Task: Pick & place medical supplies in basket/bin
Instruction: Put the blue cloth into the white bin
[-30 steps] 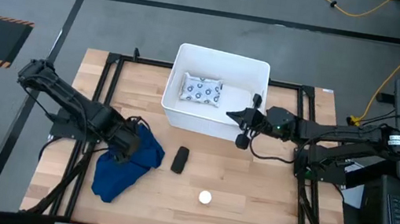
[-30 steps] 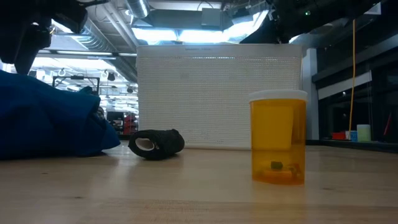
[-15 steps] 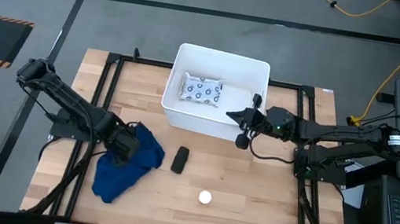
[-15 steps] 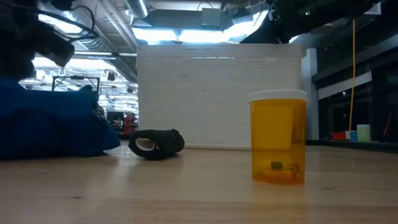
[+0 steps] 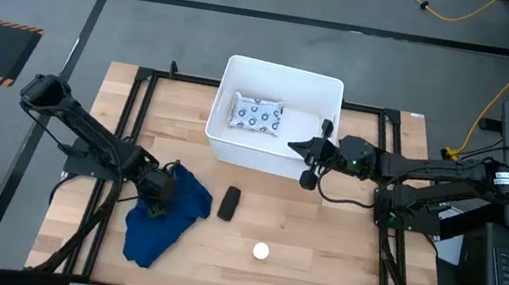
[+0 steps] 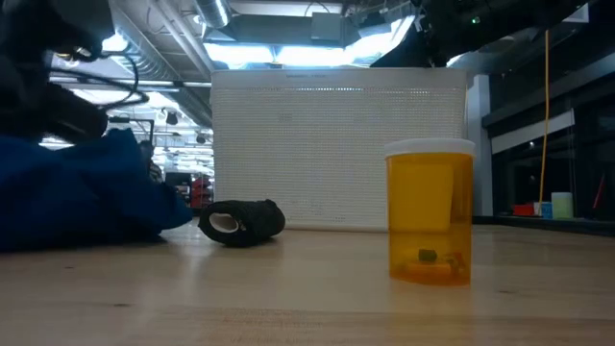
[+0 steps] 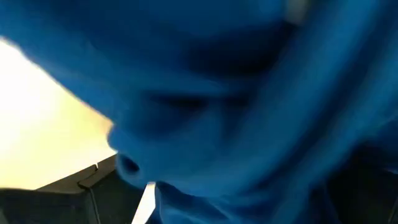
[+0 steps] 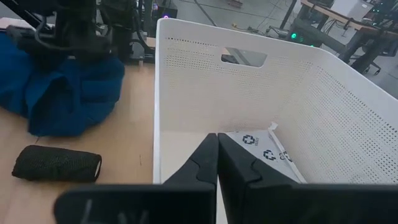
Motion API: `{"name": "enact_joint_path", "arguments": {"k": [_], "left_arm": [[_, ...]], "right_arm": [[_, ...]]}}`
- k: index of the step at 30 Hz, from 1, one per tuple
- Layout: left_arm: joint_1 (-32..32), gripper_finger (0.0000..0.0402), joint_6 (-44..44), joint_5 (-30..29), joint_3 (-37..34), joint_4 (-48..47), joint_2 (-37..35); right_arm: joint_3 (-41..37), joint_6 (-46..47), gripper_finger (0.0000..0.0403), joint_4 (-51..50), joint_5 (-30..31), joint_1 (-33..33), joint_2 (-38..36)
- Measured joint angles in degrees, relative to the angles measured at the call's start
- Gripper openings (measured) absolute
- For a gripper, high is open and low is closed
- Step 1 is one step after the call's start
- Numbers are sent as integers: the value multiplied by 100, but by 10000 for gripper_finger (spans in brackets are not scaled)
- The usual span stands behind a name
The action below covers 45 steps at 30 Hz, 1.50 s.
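The dark blue cloth (image 5: 167, 220) lies bunched on the table's left part, and it fills the left wrist view (image 7: 249, 93). My left gripper (image 5: 157, 197) stands open, pointing steeply down into the top of the heap. The small black oblong (image 5: 229, 203) lies on its side right of the cloth. The white round cap (image 5: 262, 251) tops an orange vial (image 6: 430, 216) standing upright nearer the front edge. The ringed white packet (image 5: 257, 115) lies flat inside the white bin (image 5: 262, 159). My right gripper (image 5: 294, 147) hangs shut, empty, over the bin's near right corner. My left gripper comes at the cloth's bunched top (image 5: 171, 183) from above, its open fingers sunk among the folds. The folds and the gripper's own body hide the fingertips. The cloth rests on the table in a slack heap.
The bin's tall perforated wall (image 8: 205, 93) stands right in front of my right gripper (image 8: 216, 140). Bare wood lies right of the vial and along the front edge. A black frame rail (image 5: 123, 143) runs along the table's left side, close to the cloth.
My left gripper has come down onto the blue cloth and tipped to point more steeply down, staying open. The heap has shifted a little under it, and its top fold now stands lower in the low view.
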Motion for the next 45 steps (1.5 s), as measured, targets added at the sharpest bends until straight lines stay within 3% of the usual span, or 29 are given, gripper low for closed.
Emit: {"name": "enact_joint_path", "arguments": {"k": [4, 10, 18, 23, 38, 45], "left_arm": [[0, 390, -505, 266, -476, 1047, -59], [-7, 390, -321, 251, -512, 1255, -83], [-11, 372, -135, -428, -396, 1298, -50], [-7, 310, -215, -563, -403, 1207, -50], [-4, 37, -172, -805, -595, 1619, -57], [-4, 35, -153, -803, -593, 1649, -57]], "right_arm": [[-2, -2, 8, 4, 0, -2, 1], [-2, -4, 8, 11, 2, -2, 2], [-2, -4, 8, 13, 2, 0, 2], [-4, -4, 8, 15, 2, -2, 2], [-4, -4, 8, 13, 2, 0, 2], [-4, -4, 8, 9, 2, -2, 2]]}}
